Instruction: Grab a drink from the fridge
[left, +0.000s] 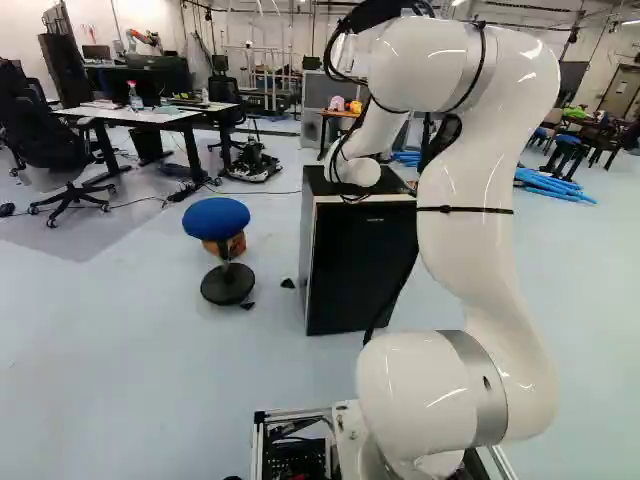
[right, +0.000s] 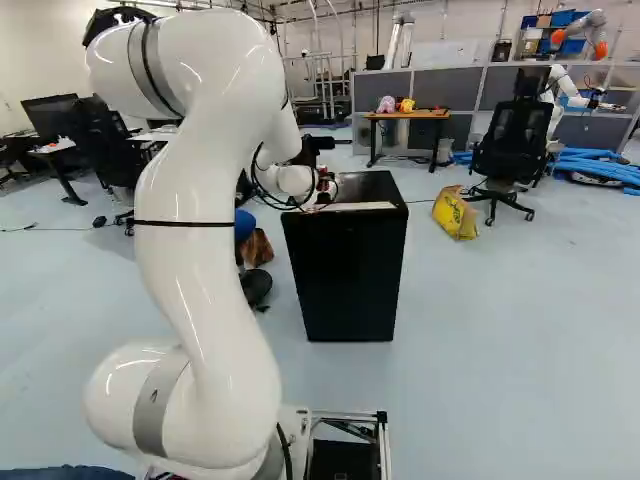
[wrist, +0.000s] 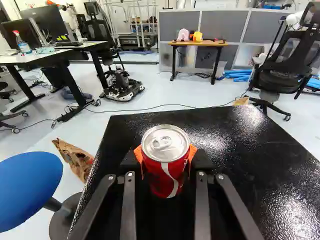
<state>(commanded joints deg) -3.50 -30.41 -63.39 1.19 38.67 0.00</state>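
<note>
drink can (wrist: 165, 172) pinched between both orange pads (wrist: 193, 151) of gripper (right: 325, 188), over black top of fridge (right: 345, 275); can't tell if can's base touches. top's side edge runs between gripper and blue stool (wrist: 30, 190); paper bag (wrist: 75, 161) also past that edge. black surface stretches on beyond can. can red, white curved stripe; fridge front bears small pale mark, too small to read.

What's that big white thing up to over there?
That white robot arm is on a drink errand. Its tool is gripping a red drink can between two orange pads, over the top of the small black fridge. The fridge looks closed. I can't tell whether the can is touching the top or held just above it.
</note>
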